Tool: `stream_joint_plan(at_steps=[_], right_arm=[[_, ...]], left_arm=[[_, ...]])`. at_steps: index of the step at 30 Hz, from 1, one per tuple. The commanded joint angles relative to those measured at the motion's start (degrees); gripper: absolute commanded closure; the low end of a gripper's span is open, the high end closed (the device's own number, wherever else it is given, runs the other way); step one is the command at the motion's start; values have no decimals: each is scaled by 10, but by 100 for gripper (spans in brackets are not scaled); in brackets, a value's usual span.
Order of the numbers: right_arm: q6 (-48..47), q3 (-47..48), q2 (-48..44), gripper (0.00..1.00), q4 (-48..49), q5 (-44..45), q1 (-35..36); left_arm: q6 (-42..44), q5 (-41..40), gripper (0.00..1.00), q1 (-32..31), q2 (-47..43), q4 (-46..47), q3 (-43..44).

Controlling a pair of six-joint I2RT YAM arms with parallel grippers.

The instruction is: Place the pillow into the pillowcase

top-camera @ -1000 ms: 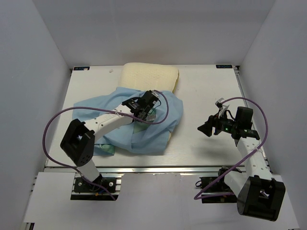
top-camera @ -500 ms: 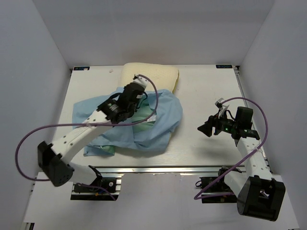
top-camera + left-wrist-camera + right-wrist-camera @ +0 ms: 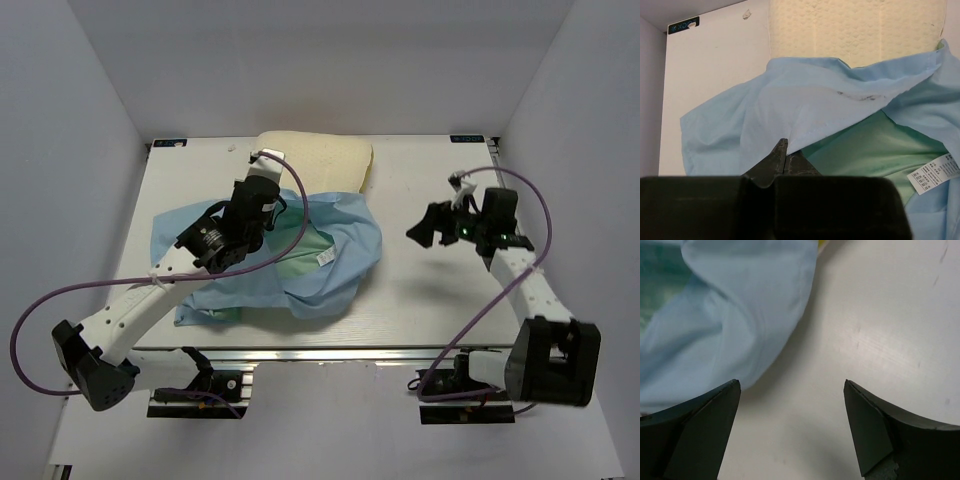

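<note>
Top view: light is bright, even and diffuse, coming from overhead. The white desk (image 3: pixel 430 315) is close to overexposed, and the right arm (image 3: pixel 525 285) casts 1 soft, pale shadow on it.

Left wrist view: the pillowcase (image 3: pixel 805 100) and pillow (image 3: pixel 855 30) are sharp. The left claw (image 3: pixel 786 154) is an underexposed black mass without detail.

Right wrist view: the right claw (image 3: pixel 791 385) is blurred at close range. The pillowcase is slightly soft, with a dark shadow band under its edge.

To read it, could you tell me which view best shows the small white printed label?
Left wrist: the small white printed label is largest there, print lines visible. Top external shows it only as a speck; right wrist misses it.
</note>
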Motion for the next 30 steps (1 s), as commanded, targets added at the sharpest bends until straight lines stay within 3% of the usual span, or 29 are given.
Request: stream_joint_plan(at_steps=[1, 6, 12, 21, 25, 30], right_arm=[[95, 123, 95, 11, 81, 60, 52], [153, 255, 280, 11, 123, 106, 109], [249, 459, 479, 11, 101, 145, 130], [312, 649, 665, 11, 107, 144, 145], [353, 659, 696, 11, 165, 94, 151], [473, 637, 732, 11, 262, 23, 151]], left_arm=[[-10, -14, 100, 13, -16, 13, -2], [-16, -12, 100, 25, -12, 7, 10], [-23, -14, 100, 44, -18, -4, 16], [-20, 1, 100, 85, -15, -11, 22], [-21, 17, 100, 100, -11, -12, 26], [-24, 26, 100, 111, -2, -13, 32]])
